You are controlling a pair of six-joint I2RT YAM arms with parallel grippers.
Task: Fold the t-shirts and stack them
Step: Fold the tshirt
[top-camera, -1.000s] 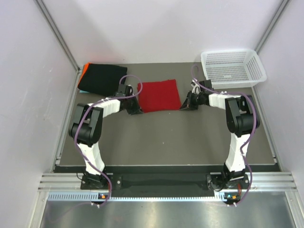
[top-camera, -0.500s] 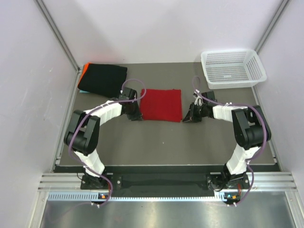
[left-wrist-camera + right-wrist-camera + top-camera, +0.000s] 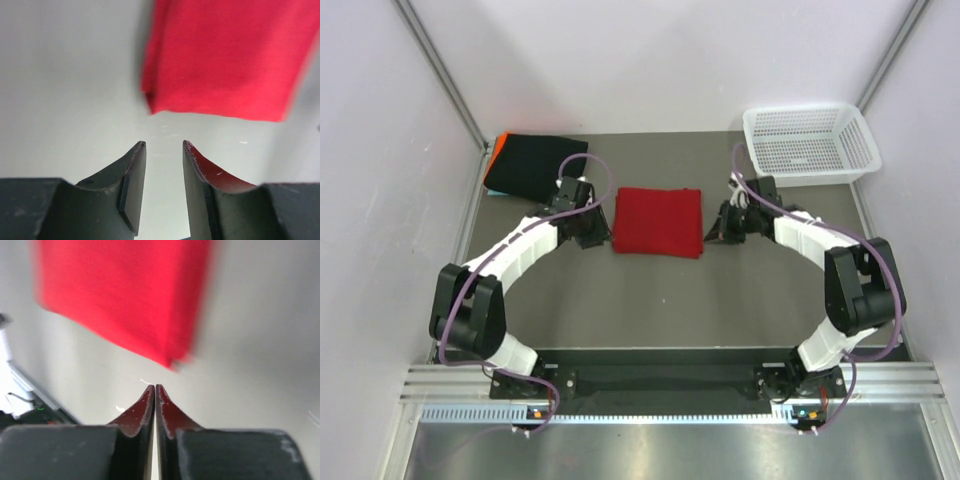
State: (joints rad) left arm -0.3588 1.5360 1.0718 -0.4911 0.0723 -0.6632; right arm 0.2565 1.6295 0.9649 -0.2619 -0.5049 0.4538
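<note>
The red t-shirt (image 3: 658,222) lies folded into a flat square on the dark table, mid-back. My left gripper (image 3: 592,228) sits just off its left edge, open with nothing between the fingers; in the left wrist view (image 3: 164,145) the red t-shirt's (image 3: 225,55) corner lies a short way ahead. My right gripper (image 3: 718,230) is just off the right edge, shut and empty (image 3: 155,386), the red t-shirt (image 3: 130,295) ahead of it. A folded black t-shirt (image 3: 535,165) lies at the back left on an orange t-shirt edge (image 3: 495,150) and a light-blue sliver (image 3: 491,192).
A white mesh basket (image 3: 805,110) stands at the back right corner. White walls close in the table (image 3: 670,300) on the left, right and back. Purple cables loop over both forearms.
The red t-shirt has slid toward the near side and squared up. My left gripper has opened, let go of its left edge and backed off to the left. The right gripper stays shut.
</note>
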